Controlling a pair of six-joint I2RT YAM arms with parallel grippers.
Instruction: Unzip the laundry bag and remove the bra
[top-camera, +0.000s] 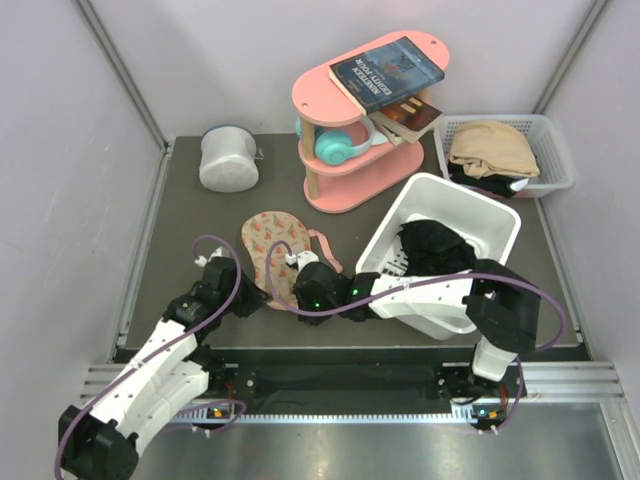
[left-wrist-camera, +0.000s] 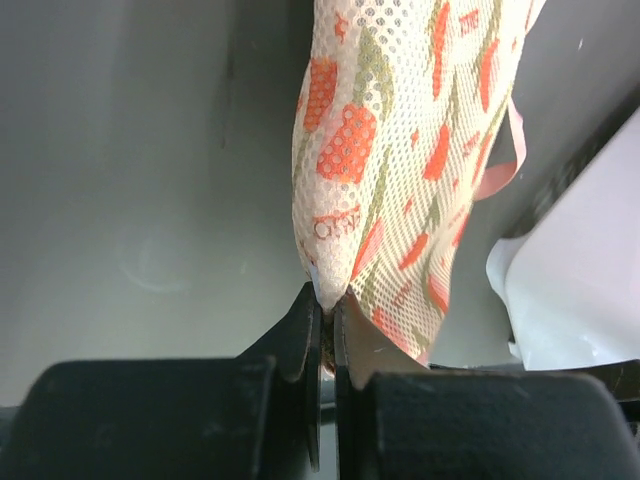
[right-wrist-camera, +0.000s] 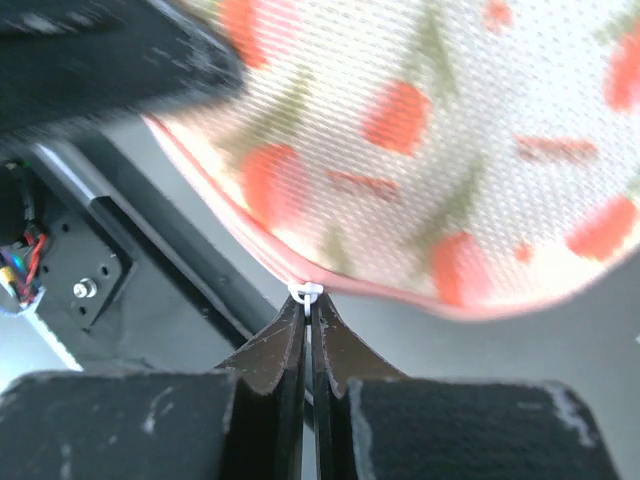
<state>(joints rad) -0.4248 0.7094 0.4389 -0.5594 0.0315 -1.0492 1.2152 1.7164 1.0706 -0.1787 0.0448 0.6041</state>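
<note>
Laundry bag (top-camera: 272, 243) lies just left of the white bin (top-camera: 455, 205). Left hand (left-wrist-camera: 328, 320) clamps its near edge; right hand (right-wrist-camera: 307, 305) pinches the zipper pull (right-wrist-camera: 305, 292). Step: unzipping. Next I draw the pull along, left anchoring.

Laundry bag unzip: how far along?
Done: left gripper pinches one end of the flat beige-pink mesh laundry bag with red-green print; right gripper shut on its small white zipper pull. In hand: the unzip. To do: no opening shows yet, bra not out.

Dark table (top-camera: 200, 222) with laundry bag (top-camera: 272, 243), container (top-camera: 229, 160), shelf (top-camera: 350, 192), bin (top-camera: 460, 196), basket (top-camera: 557, 150)
</note>
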